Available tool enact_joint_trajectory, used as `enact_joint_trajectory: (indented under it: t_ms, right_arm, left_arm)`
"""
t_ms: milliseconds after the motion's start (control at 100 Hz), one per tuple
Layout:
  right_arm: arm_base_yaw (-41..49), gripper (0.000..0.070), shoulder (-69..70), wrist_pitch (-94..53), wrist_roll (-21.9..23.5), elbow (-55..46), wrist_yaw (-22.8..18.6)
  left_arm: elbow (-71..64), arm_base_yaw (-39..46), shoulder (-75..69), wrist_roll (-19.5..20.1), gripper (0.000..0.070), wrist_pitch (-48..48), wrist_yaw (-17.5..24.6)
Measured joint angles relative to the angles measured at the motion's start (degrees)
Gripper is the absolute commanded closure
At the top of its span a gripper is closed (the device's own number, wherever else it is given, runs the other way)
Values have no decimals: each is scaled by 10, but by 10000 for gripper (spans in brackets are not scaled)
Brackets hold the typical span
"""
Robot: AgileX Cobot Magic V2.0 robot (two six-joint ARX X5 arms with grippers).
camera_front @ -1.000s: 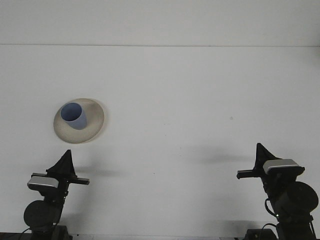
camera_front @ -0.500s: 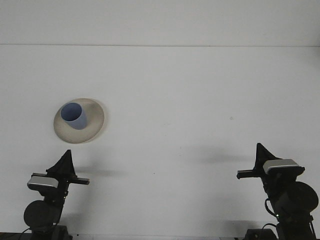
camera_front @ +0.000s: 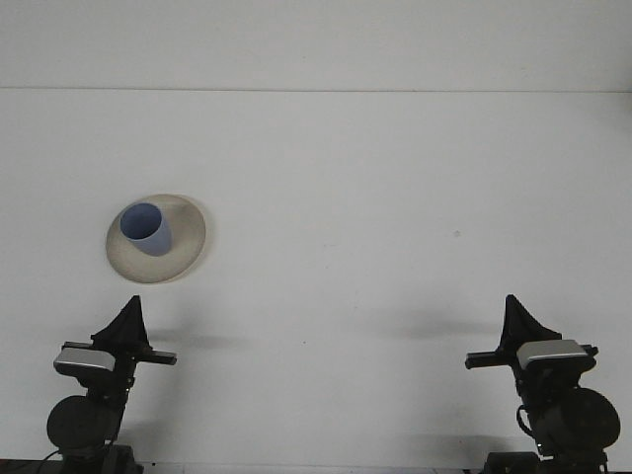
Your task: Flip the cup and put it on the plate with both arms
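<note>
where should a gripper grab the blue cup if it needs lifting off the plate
Best guess: take the blue cup by its rim, one finger inside the mouth and one outside, coming down from above. It stands mouth-up on the cream plate, so the open top is exposed, and there is no visible handle. The left gripper sits closest, just in front of the plate.

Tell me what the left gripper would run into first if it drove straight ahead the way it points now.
Probably the plate holding the blue cup: the left gripper points forward over bare table toward it. Height is unclear from this view, so it might pass above.
</note>
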Motion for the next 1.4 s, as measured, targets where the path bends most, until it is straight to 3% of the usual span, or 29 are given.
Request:
enact_joint_trajectory:
  t_ms: [260, 840, 1400]
  right_arm:
    - [-9, 700, -110, 73, 0, -120, 0]
    - [-19, 700, -107, 230, -1, -226, 14]
    - [-19, 700, -107, 233, -1, -230, 14]
  left_arm:
    - [0, 0, 0, 0, 687, 0, 0]
    - [0, 0, 0, 0, 687, -2, 0]
    - [0, 0, 0, 0, 687, -2, 0]
